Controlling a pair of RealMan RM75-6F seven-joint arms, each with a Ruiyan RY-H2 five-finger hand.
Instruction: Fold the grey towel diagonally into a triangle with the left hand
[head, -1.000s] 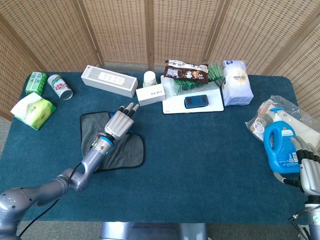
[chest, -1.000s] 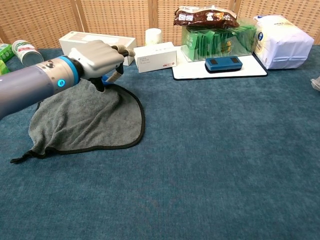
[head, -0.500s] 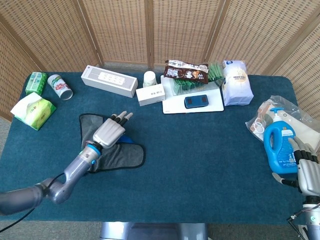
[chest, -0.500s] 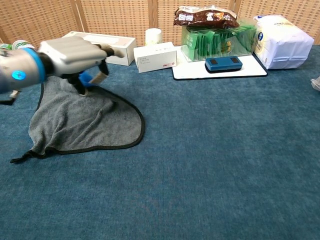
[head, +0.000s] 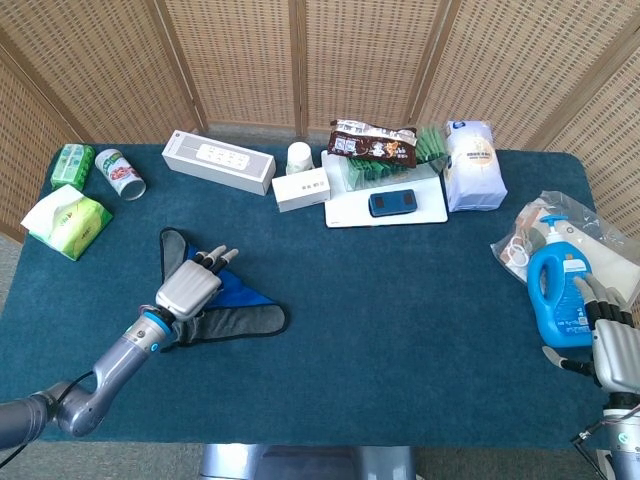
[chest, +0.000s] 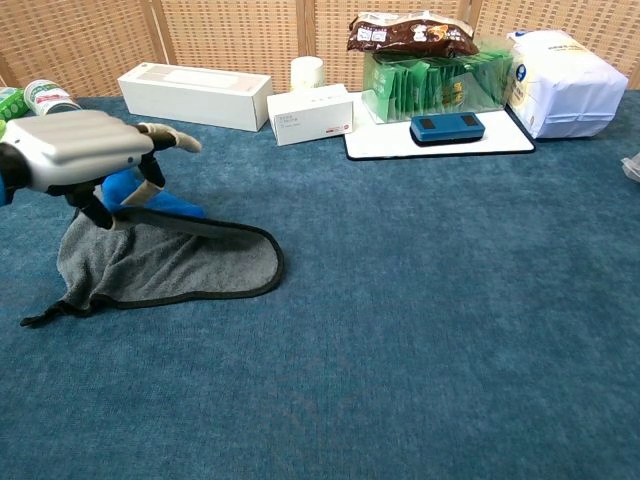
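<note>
Lifting grey towel (chest: 170, 265) corner: left hand (chest: 75, 152); labels unreadable.

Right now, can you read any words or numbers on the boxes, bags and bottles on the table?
No text here can be read for sure.
Small white box: dark and red print, too small.
Blue bottle: white label, blurred.
Brown snack bag: white lettering, blurred.
White bag: round emblem, unreadable.
Green-and-white can: print too small.
Green tissue pack: no legible words.
Long white box: only dark marks, no words.
</note>
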